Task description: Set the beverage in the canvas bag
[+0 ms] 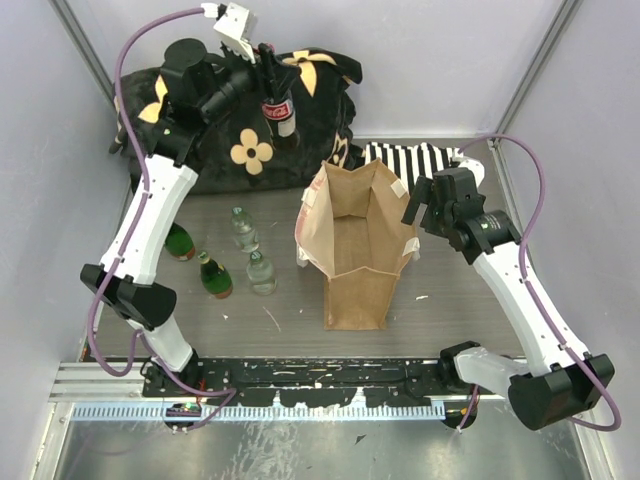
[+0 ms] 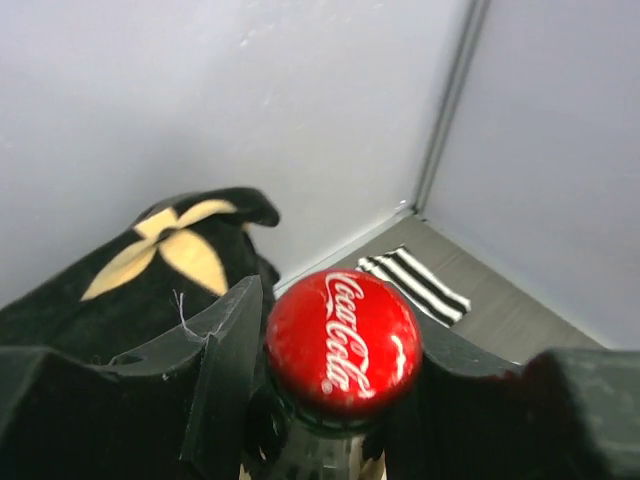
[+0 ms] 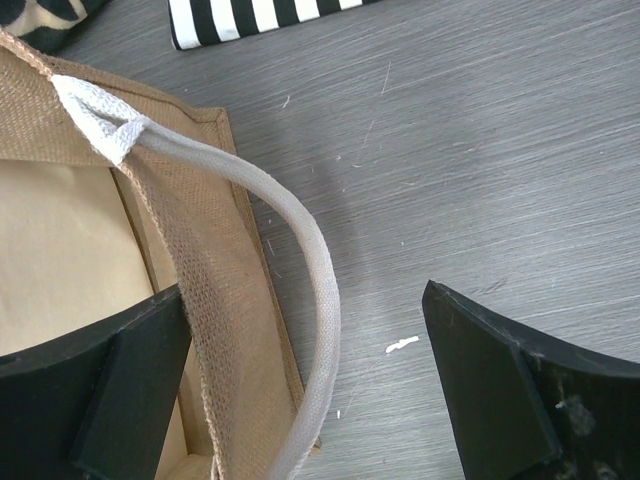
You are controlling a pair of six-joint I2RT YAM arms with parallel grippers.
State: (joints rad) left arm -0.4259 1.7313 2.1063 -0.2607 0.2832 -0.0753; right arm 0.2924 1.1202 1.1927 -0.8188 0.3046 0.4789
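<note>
Red cap, dark glass neck: my left pincer point(image 1: 268, 62) is clamped on the cola bottle point(image 2: 343, 343) just under its cap, one finger on each side.

Cap-up, the bottle sits over the black flowered cloth point(image 1: 215, 165) at the far left corner; I cannot tell whether its base touches the cloth. It is well apart from the canvas bag point(image 1: 355, 305), which stands open-mouthed near the middle of the table point(image 1: 270, 320). My right pincer point(image 3: 310, 390) is spread wide at the bag's right rim, one finger over the bag's mouth and the other over bare table. The cream handle point(image 3: 312, 265) loops between them. Just beyond lies the striped cloth point(image 1: 420, 160). Left of the bag stand two green bottles point(image 1: 215, 277) and two clear bottles point(image 1: 262, 272).
</note>
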